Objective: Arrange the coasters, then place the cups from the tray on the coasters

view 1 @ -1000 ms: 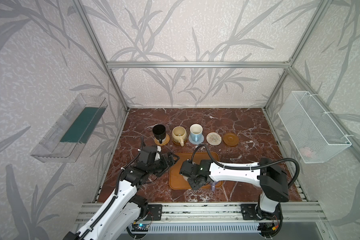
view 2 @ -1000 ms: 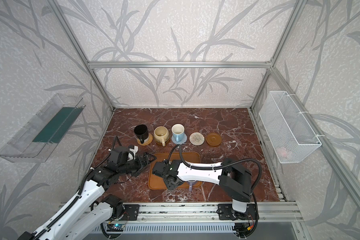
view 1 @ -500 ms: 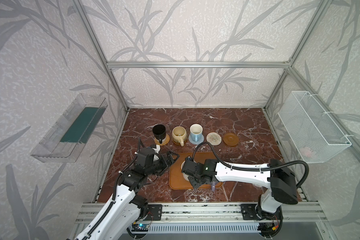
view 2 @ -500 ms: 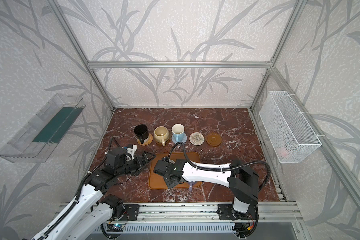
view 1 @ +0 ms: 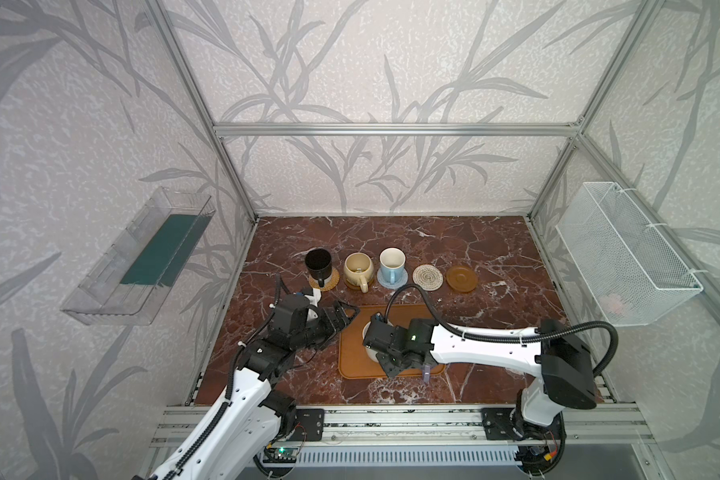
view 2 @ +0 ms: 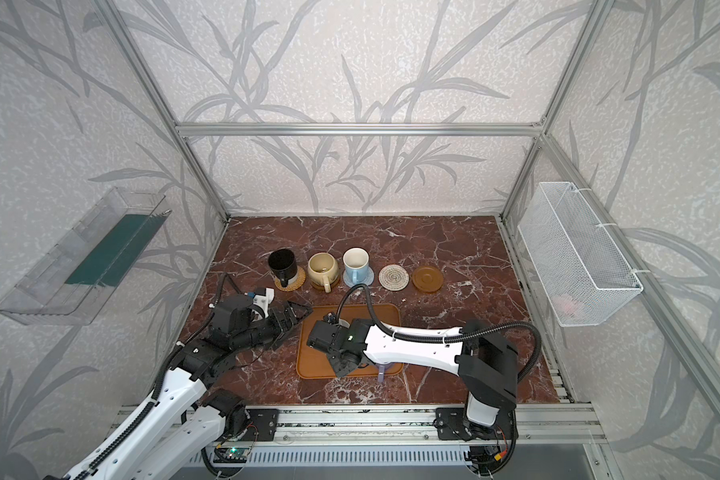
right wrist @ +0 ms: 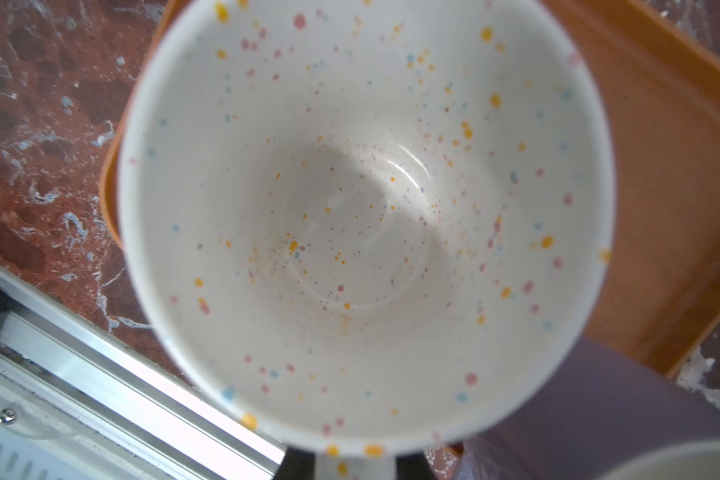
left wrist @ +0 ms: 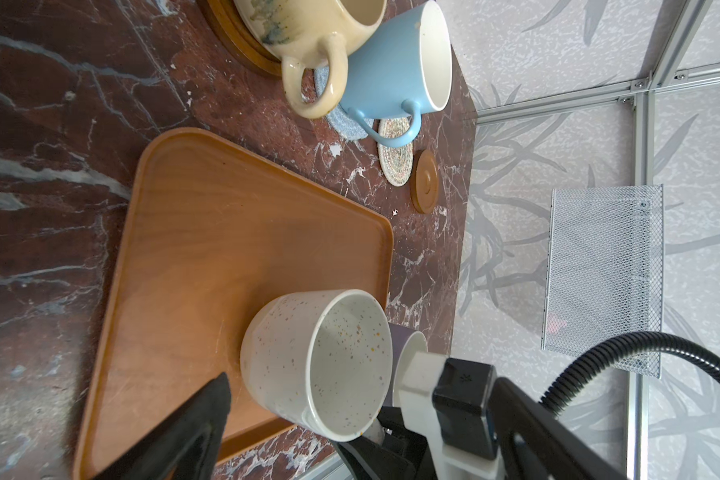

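- Step in hand, as I read it: cup no. 4 of 5, pick-up off the tray (left wrist: 184, 249).
- R gripper (view 1: 385, 360) is clamped on the handle of the speckled white mug (left wrist: 308, 357). R wrist view shows the handle pinched btwn dark fingers (right wrist: 300, 465), cam looking straight into the mug.
- The mug is over the tray's near-left part in both top views. Lifted or resting: can't tell.
- L gripper (view 1: 344, 314) has its jaws wide apart and nothing in them. It hovers just off the tray's left edge, near the speckled mug.
- Lavender mug (right wrist: 591, 415) is just beside the speckled one at the tray's near edge, mostly hidden under the R arm from above.
- Done, back row:
  - black mug (view 1: 318, 261) on rattan coaster (view 1: 331, 286)
  - cream-yellow mug (view 1: 356, 266) on brown coaster (left wrist: 242, 48)
  - light blue mug (view 1: 392, 261) on blue-grey rope coaster (left wrist: 344, 122)
- Free: cream rope coaster (view 1: 427, 275) and brown saucer coaster (view 1: 461, 278), side by side at the row's right end.
- Next move calls for a straight lift w/ the mug level, clearing the lavender mug. Then carry it to the cream rope coaster w/o clipping the light blue mug's handle, set it centred and let go.
- Writing: no brand, label or text legible on the mugs, coasters or tray. There's a tiny pale emblem (left wrist: 464, 379) on black hardware by the mug, too small to read.
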You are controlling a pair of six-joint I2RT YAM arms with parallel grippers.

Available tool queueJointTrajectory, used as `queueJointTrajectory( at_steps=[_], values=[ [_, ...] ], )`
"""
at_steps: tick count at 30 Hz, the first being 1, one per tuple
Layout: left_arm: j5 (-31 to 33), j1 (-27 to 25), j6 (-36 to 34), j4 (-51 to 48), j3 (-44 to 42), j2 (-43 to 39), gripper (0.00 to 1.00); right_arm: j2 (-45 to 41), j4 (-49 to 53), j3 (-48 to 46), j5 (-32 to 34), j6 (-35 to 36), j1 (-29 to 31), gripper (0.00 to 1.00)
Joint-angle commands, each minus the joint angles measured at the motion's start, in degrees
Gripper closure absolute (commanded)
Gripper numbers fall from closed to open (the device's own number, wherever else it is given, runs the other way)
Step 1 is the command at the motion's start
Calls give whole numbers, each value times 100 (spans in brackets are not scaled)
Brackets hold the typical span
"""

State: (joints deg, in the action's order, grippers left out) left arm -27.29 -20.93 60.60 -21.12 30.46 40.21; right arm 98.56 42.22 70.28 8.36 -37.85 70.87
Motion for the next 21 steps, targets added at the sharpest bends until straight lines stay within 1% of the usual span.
queueJointTrajectory(
  at_steps=[1, 4, 9, 13, 18, 21],
  values=[
    [-5, 21, 97, 72, -79, -51, 1, 231, 94, -23, -160, 34, 1, 100],
    [13, 22, 110, 59, -129, -57, 1, 331, 115, 1, -149, 76, -3, 100],
    [46, 21, 111, 45, -194, -76, 1, 385, 67, 30, -144, 98, -4, 84],
    [49, 19, 110, 82, -215, -27, 1, 435, 42, 98, -60, 101, -11, 75],
    [22, 19, 93, 101, -203, 30, 1, 503, 23, 152, 20, 99, -36, 72],
    [21, 16, 94, 91, -198, 49, 1, 516, -60, 145, 82, 99, -38, 68]
  ],
)
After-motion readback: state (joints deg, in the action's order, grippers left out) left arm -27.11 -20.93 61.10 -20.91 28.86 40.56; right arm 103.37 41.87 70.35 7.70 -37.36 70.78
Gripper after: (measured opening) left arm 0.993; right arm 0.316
